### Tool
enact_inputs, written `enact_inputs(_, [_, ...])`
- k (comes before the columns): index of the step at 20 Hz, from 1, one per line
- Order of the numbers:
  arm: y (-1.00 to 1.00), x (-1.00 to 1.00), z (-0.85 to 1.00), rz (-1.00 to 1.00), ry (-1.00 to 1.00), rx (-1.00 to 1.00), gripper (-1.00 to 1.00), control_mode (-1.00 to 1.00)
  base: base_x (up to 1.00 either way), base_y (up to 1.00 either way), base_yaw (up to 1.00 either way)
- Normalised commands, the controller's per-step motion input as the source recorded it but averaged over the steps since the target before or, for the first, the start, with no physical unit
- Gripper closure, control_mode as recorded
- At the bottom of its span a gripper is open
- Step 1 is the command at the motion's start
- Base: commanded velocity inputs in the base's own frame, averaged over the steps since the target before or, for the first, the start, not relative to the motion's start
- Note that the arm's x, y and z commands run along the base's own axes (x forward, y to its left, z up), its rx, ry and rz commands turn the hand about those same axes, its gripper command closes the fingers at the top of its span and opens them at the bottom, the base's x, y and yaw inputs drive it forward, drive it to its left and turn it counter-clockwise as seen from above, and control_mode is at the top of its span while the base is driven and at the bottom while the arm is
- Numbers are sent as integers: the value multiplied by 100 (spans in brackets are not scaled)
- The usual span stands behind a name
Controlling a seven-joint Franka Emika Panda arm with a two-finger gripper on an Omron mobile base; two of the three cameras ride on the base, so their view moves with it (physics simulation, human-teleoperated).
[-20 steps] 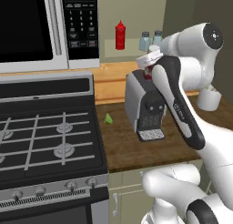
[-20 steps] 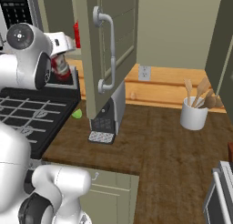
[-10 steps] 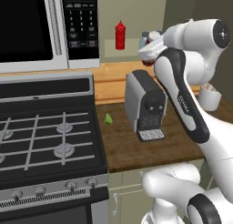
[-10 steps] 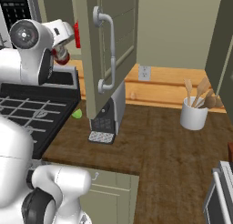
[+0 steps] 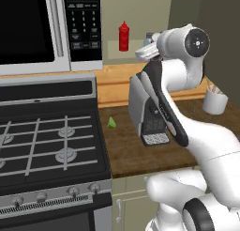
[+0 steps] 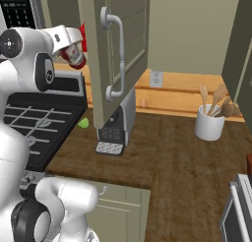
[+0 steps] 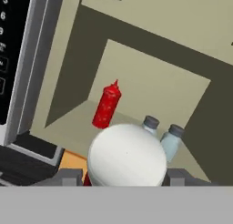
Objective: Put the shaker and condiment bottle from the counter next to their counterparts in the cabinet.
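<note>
My gripper (image 6: pixel 74 54) was clamped on the condiment bottle (image 6: pixel 74 55), held tilted up at the open cabinet (image 7: pixel 150 89) mouth, white cap toward the camera. On the shelf: tall red squeeze bottle (image 7: pixel 105 106) left, two glass shakers (image 7: pixel 171 139) just beside each other right; couldn't tell which was which

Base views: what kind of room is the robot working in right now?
A rendered home kitchen, it seems: a gas stove under a microwave, a wooden counter with a coffee machine and a utensil crock, and an open wall cabinet.
</note>
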Motion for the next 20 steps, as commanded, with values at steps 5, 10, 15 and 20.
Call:
enact_inputs(5, [1, 15, 4, -27, 0, 14, 100, -100, 0, 0, 0])
enact_inputs(10, [0, 21, 14, -15, 0, 22, 100, -100, 0, 0, 0])
enact_inputs(15, [0, 33, 11, -7, 0, 18, 100, -100, 0, 0, 0])
enact_inputs(20, [1, 41, 9, -4, 0, 16, 100, -100, 0, 0, 0])
